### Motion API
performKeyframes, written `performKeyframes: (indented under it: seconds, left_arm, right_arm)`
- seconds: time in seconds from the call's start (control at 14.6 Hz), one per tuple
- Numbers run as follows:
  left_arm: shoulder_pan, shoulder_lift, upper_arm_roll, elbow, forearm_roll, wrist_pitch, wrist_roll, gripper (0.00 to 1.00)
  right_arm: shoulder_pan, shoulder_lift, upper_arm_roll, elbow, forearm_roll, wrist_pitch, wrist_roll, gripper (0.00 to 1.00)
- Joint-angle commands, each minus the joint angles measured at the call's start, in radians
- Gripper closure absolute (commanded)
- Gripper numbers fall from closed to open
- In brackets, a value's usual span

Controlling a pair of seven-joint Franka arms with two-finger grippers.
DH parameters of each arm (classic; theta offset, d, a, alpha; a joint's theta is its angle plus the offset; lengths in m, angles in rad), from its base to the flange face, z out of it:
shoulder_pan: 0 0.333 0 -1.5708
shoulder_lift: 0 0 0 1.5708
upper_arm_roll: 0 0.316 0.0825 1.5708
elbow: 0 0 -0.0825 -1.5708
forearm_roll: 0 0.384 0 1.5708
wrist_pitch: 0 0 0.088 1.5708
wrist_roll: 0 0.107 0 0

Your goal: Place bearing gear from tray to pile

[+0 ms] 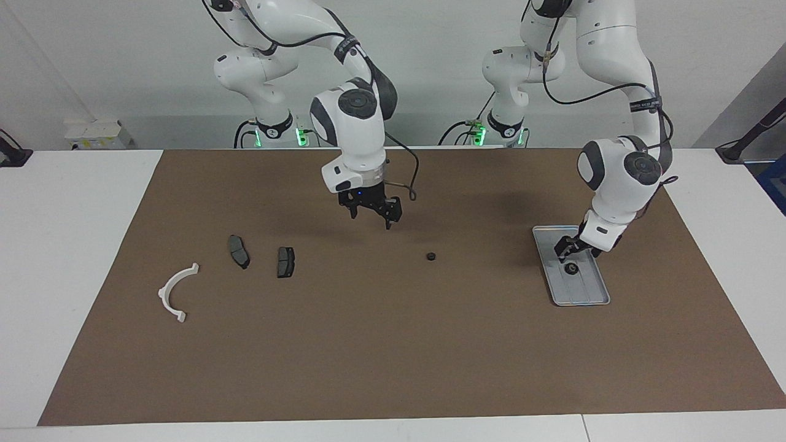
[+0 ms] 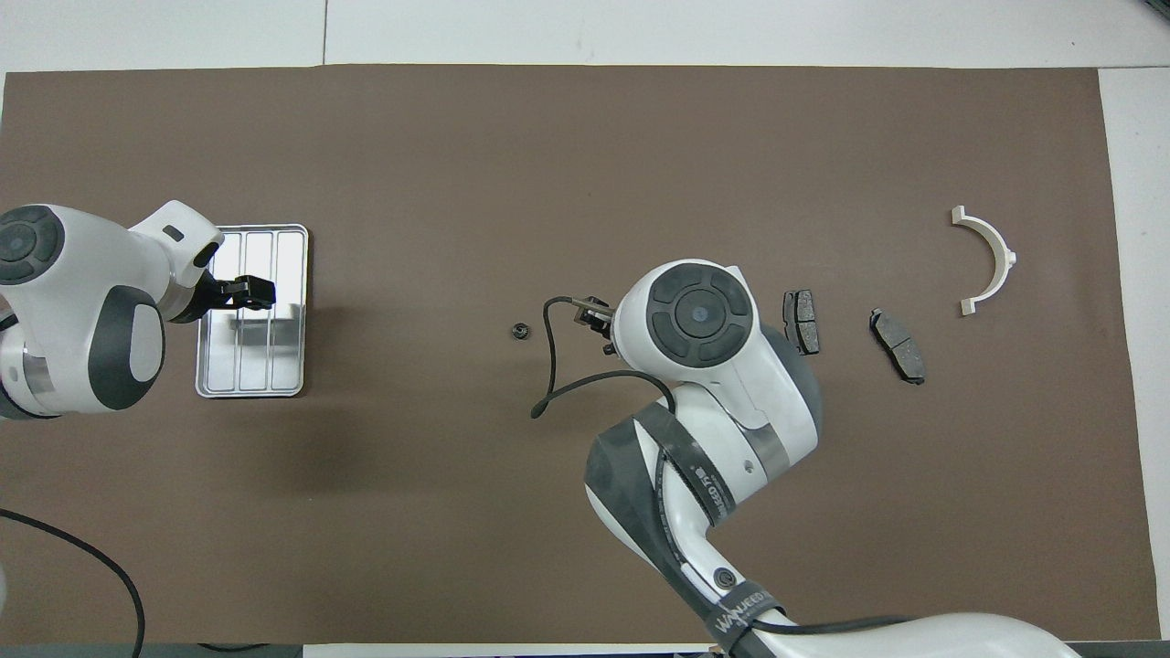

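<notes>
While the left hand (image 1: 572, 248), open but how wide impossible to judge, hangs over the tray (image 1: 599, 299) and the small dark gear (image 1: 571, 269) lying in it, and the right hand (image 1: 374, 213) waits part-open and empty above the tabletop (image 1: 393, 356), a shallow pinch could let the gear slip short of the pile (image 1: 285, 262).

Your two arms (image 1: 614, 55) are glossy white with rounded housings and dark grey joint caps (image 1: 358, 103), each cap a disc with segmented markings. Black cables (image 1: 589, 95) run loosely along the upper links, held by black straps (image 2: 745, 608) carrying white lettering. Green indicator lights (image 1: 301, 136) glow at both bases, upper centre of the facing view. You will find the right gripper (image 1: 371, 212) and left gripper (image 1: 574, 248) black, mounted on white wrist flanges. A thin black cable (image 2: 553, 366) loops from the right wrist.
</notes>
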Motion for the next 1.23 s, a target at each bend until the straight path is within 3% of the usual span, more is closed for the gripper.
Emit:
performKeyframes:
  seconds: [0.0,0.27,0.82,0.89,0.96,1.03,1.1,1.17]
  left_arm:
    - [-0.007,0.007,0.006,-0.023,-0.011,0.051,0.007,0.04]
    - [-0.005,0.038,0.005,-0.021,-0.011,0.093,0.008,0.05]
    - [-0.014,0.059,0.002,-0.015,-0.047,0.12,0.008,0.12]
    - [-0.016,0.059,0.002,-0.013,-0.051,0.12,0.008,0.25]
    - [-0.016,0.059,0.002,-0.012,-0.06,0.12,0.008,0.5]
    - [-0.017,0.061,0.002,-0.01,-0.07,0.12,0.007,0.87]
    - [-0.017,0.061,0.002,-0.01,-0.071,0.12,0.007,1.0]
    - [-0.019,0.061,0.002,-0.009,-0.071,0.117,0.005,1.0]
  right_arm:
    - [0.031,0.129,-0.005,0.179,0.011,-0.03,0.104,0.0]
    - [0.104,0.359,-0.008,0.437,-0.057,-0.103,0.242,0.03]
    - [0.16,0.47,-0.011,0.55,-0.063,-0.154,0.299,0.08]
    - [0.167,0.476,-0.01,0.553,-0.066,-0.154,0.302,0.08]
    - [0.167,0.476,-0.01,0.55,-0.072,-0.154,0.302,0.08]
    - [0.167,0.477,-0.008,0.547,-0.077,-0.149,0.302,0.08]
    - [0.169,0.48,-0.007,0.542,-0.077,-0.139,0.305,0.09]
    - [0.172,0.487,-0.008,0.542,-0.078,-0.137,0.305,0.09]
